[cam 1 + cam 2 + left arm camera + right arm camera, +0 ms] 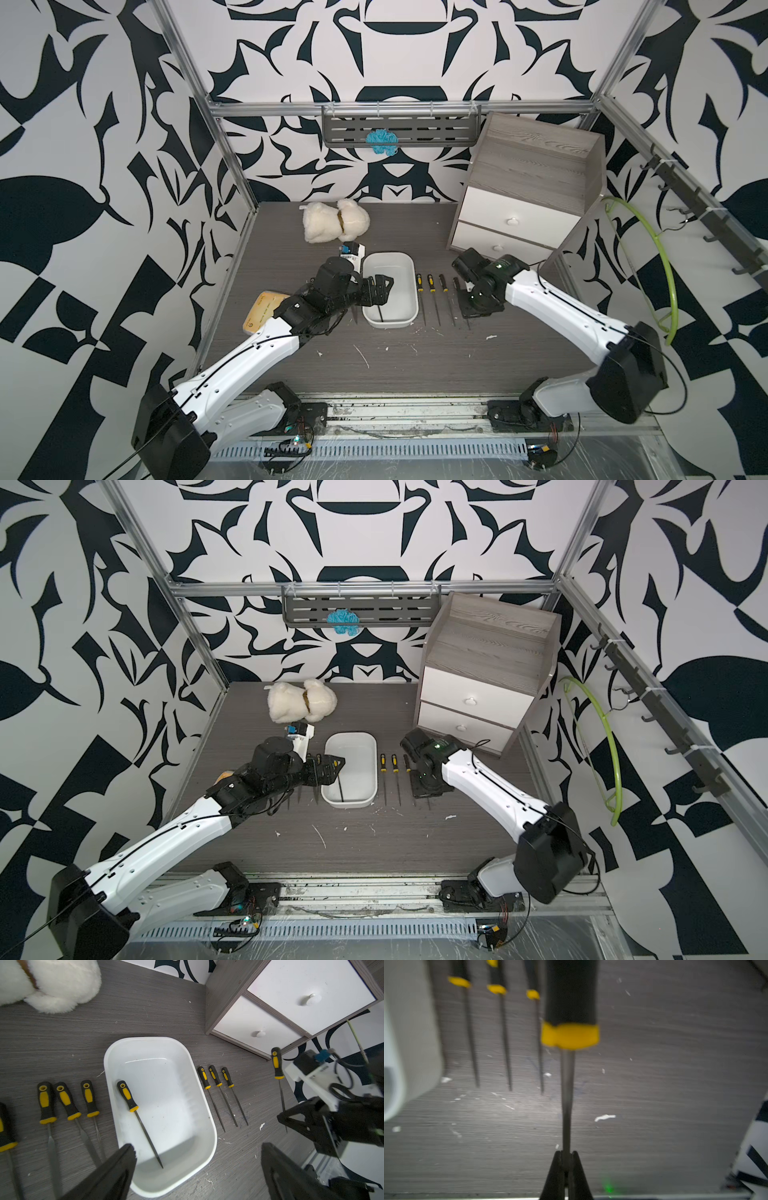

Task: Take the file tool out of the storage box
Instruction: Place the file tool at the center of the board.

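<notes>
The dark grey wood-grain tabletop carries the shallow white plastic storage box, a rounded-corner tub with a thick rim and a smooth, glossy floor. The left gripper hangs over the box's left wall, jaws wide apart and empty. The right gripper is clamped on the thin shaft of a separate black-and-yellow file, beyond a row of three like files laid on the table right of the box.

The file tool to be removed lies flat on the box floor near the left wall, beneath the left gripper. Its long axis runs nearly along the box's length, slightly skewed, with the handle toward the far end and the tip toward the robot. The handle is black with yellow inlay and collar. The shaft is slim dark metal tapering to a point. The left arm is the nearer and the free one. A grasp likely requires its jaws set across that axis.
</notes>
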`<action>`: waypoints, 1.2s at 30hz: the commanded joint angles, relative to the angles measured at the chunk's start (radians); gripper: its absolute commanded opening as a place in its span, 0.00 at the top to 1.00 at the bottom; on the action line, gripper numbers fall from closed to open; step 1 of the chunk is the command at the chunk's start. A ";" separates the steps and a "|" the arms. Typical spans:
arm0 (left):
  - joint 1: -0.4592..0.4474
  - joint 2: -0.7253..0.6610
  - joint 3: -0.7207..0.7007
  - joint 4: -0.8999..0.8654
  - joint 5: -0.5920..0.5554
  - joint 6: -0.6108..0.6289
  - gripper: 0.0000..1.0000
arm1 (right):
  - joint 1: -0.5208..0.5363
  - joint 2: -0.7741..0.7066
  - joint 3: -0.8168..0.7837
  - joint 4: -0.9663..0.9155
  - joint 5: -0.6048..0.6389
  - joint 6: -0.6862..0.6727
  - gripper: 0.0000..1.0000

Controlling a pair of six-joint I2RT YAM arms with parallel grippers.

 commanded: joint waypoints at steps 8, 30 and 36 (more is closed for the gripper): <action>0.000 -0.055 -0.050 -0.073 0.049 -0.007 0.01 | -0.133 0.241 0.055 -0.073 -0.012 -0.134 1.00; 0.000 -0.075 -0.064 -0.067 0.067 -0.009 0.01 | -0.171 0.429 0.071 0.022 -0.015 -0.147 1.00; 0.000 -0.070 -0.063 -0.069 0.067 -0.009 0.01 | -0.173 0.421 0.069 0.028 -0.026 -0.144 0.94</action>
